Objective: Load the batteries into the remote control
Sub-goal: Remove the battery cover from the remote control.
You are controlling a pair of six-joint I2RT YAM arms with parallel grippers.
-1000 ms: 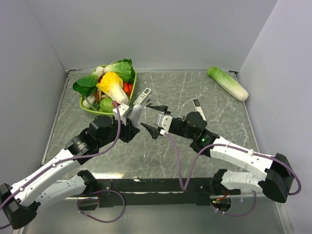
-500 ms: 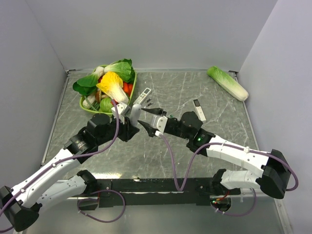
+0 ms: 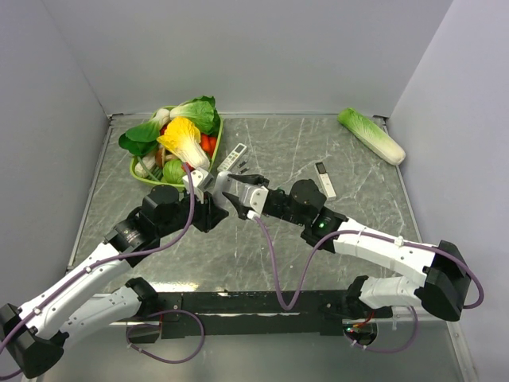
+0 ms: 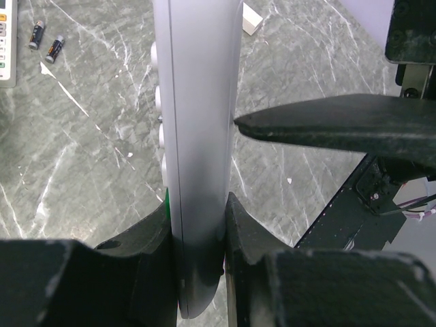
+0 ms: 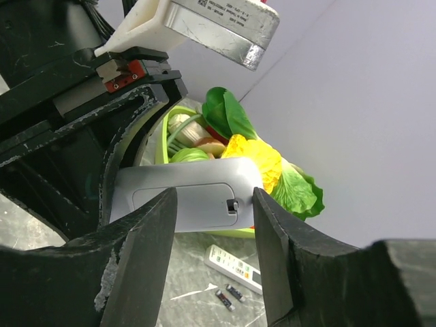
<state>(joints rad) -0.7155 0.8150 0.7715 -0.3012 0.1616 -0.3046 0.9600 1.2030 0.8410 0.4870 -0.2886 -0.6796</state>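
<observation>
We read this as the opening step: the cover comes off before any cell goes in. The left gripper [image 4: 197,228] is clamped tight on the lower end of the remote [image 4: 201,129], holding it upright off the table [image 3: 270,239], edge-on to its own camera. From the right wrist we see the remote's back turned to the right arm, with the battery cover [image 5: 184,204] closed and its latch [image 5: 232,205] at one end.

The right gripper [image 5: 212,204] has its jaws roughly half apart, holding nothing, and they frame that cover. One fingertip [image 4: 245,124] sits right at the remote's back; we cannot tell whether it touches.

The batteries [image 4: 56,48] lie loose on the table, just beside the grey-button remote [image 5: 231,264], well apart from both grippers.

Next, we think, the right finger needs to catch the latch and push the cover off while the left grip keeps firm. A slip could twist the remote in the left jaws.
</observation>
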